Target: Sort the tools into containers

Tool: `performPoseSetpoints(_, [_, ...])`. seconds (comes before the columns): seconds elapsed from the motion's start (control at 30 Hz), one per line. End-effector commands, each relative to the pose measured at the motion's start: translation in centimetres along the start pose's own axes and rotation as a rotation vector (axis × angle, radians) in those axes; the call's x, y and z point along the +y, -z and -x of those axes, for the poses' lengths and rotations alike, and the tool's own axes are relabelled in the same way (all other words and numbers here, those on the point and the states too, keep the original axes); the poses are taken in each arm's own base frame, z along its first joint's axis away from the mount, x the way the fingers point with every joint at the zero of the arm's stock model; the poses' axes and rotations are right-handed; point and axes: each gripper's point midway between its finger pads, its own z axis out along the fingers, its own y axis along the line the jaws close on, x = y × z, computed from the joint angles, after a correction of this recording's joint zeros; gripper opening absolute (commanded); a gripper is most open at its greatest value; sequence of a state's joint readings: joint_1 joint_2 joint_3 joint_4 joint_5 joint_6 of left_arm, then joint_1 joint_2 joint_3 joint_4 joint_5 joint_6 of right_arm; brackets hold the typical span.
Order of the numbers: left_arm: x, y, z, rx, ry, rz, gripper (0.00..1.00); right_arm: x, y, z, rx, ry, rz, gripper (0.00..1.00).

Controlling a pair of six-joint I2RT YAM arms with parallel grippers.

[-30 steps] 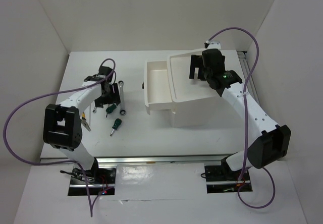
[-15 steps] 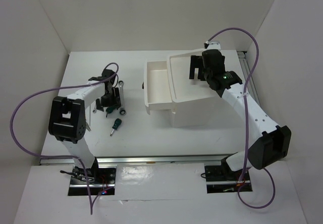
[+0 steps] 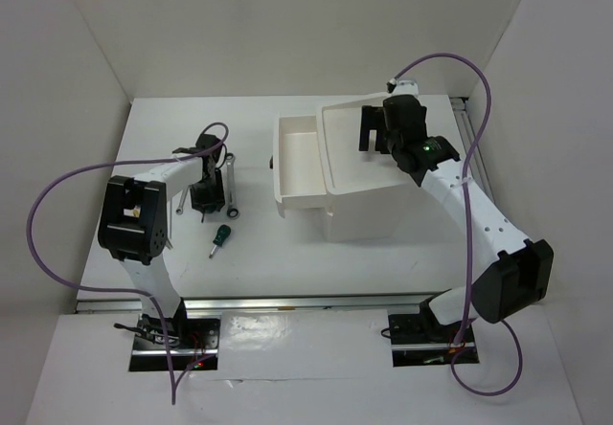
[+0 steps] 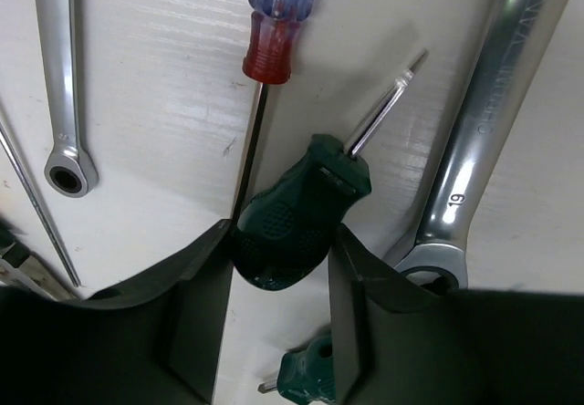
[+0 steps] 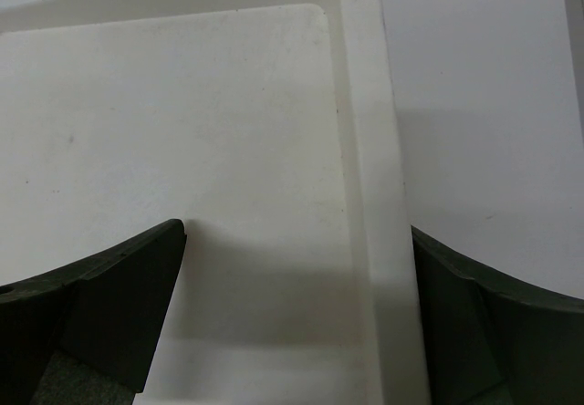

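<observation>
The green-handled screwdriver (image 4: 290,227) lies on the desk (image 4: 155,168) between a blue-and-red screwdriver (image 4: 276,17) and a large silver wrench (image 4: 484,131); the left fingers (image 4: 196,318) are narrowed onto its handle, one on each side and seemingly touching it, so the step in hand is the pick-up of this tool. The next move calls for a straight lift (the neighbours lie close) and a carry to the open drawer (image 3: 299,167); the right fingers (image 5: 109,314) hang wide apart and empty over the top tray (image 5: 228,104).
</observation>
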State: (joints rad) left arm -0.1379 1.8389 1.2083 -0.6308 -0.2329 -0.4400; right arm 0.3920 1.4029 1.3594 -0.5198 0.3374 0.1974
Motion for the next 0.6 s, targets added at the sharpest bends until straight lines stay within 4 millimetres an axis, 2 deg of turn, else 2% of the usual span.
performPoseSetpoints(0.0, [0.0, -0.4, 0.3, 0.002, -0.02, -0.007, 0.51, 2.6, 1.2, -5.0, 0.152, 0.068, 0.094, 1.0])
performPoseSetpoints(0.03, [0.0, -0.4, 0.3, 0.002, -0.02, -0.007, 0.37, 2.5, 1.5, -4.8, 0.143, 0.064, 0.096, 1.0])
performPoseSetpoints(0.1, [-0.3, -0.3, 0.0, 0.009, -0.03, -0.007, 0.17, 2.4, 1.5, -4.7, 0.14, 0.065, 0.087, 1.0])
performPoseSetpoints(0.17, [-0.2, 0.9, 0.5, -0.02, -0.024, -0.018, 0.02, 2.3, 1.6, -4.9, 0.148, 0.068, 0.085, 1.0])
performPoseSetpoints(0.33, [-0.8, 2.8, 1.3, -0.071, -0.012, -0.059, 0.0, 2.5, 1.7, -4.5, 0.138, 0.071, 0.086, 1.0])
performPoseSetpoints(0.4, [-0.7, 2.8, 1.1, -0.062, -0.014, -0.056, 0.0, 2.5, 1.7, -4.5, 0.138, 0.071, 0.086, 1.0])
performPoseSetpoints(0.5, [-1.2, 4.9, 1.5, -0.111, -0.011, -0.081, 0.0, 2.5, 1.7, -4.5, 0.138, 0.071, 0.086, 1.0])
performPoseSetpoints(0.57, [-1.4, 6.9, 2.5, -0.173, 0.003, -0.1, 0.0, 2.3, 1.8, -4.7, 0.144, 0.075, 0.073, 1.0])
